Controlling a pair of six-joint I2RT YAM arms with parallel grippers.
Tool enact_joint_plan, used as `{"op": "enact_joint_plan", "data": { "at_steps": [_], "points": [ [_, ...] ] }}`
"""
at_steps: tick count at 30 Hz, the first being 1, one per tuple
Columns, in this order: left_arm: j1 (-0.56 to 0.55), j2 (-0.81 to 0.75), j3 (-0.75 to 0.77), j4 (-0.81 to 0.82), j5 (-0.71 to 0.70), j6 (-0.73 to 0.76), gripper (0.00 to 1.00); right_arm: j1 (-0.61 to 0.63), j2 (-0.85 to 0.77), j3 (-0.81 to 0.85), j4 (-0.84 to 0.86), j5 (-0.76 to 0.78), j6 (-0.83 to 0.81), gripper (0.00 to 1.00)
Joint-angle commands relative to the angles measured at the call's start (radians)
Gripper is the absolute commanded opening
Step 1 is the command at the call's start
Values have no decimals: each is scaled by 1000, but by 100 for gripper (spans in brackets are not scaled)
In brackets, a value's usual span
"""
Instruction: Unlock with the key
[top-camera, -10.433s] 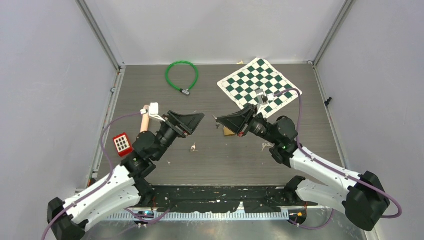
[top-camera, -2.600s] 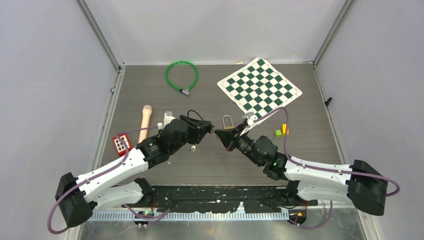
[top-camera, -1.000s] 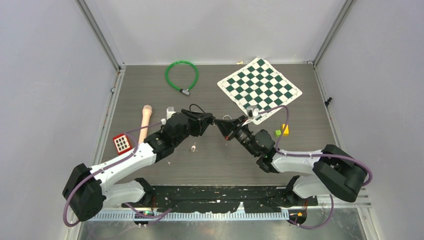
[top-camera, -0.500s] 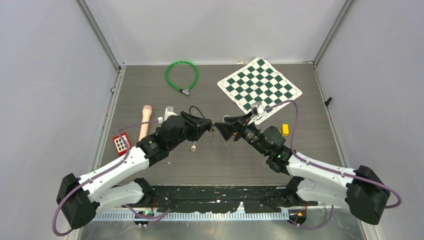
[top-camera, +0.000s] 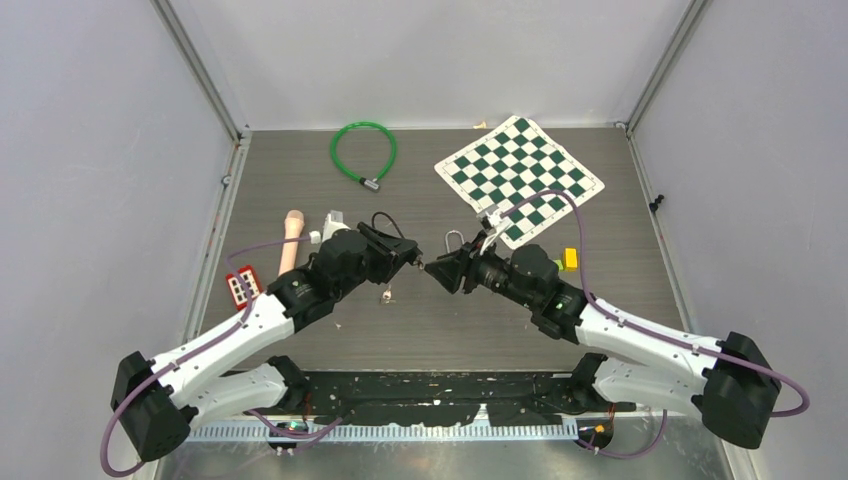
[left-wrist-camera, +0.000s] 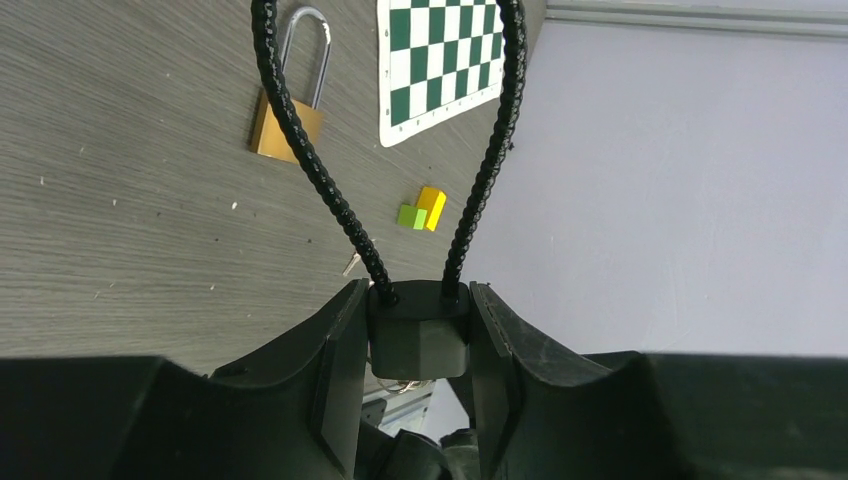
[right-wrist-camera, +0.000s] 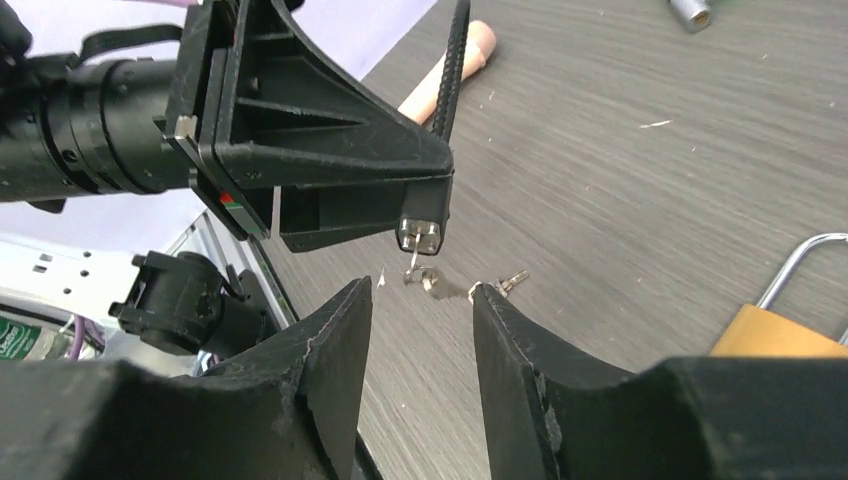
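Reaching: right pincer (right-wrist-camera: 420, 296) has parted, hanging just before the key (right-wrist-camera: 413, 262), apparently seated in the cable lock (left-wrist-camera: 418, 345) clamped by left pincer (left-wrist-camera: 418, 300); regrasp needed.

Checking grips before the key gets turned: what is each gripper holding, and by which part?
The left gripper clamps the black cable lock by its body. The right gripper is open, holding nothing; the key hangs from the lock.

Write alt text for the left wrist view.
The left gripper holds a black cable lock in its jaws, cable looping upward. Beyond lie a brass padlock, a chessboard mat, a green block and a yellow block.
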Motion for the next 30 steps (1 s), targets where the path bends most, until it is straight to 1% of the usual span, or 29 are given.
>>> {"op": "enact_joint_plan", "data": {
  "at_steps": [1, 12, 14, 25, 30],
  "points": [
    [-1, -19, 52, 20, -19, 18, 0, 25, 31, 66, -13, -10, 11, 48],
    [-1, -12, 65, 19, -10, 23, 0, 30, 106, 100, 37, 10, 10, 36],
    [-1, -9, 67, 21, -7, 24, 0, 30, 112, 101, 41, 15, 10, 33],
    [-1, 3, 75, 25, 7, 29, 0, 32, 129, 101, 70, 16, 7, 30],
    [-7, 13, 80, 28, 17, 36, 0, 31, 137, 104, 79, 22, 6, 24]
  ]
}}
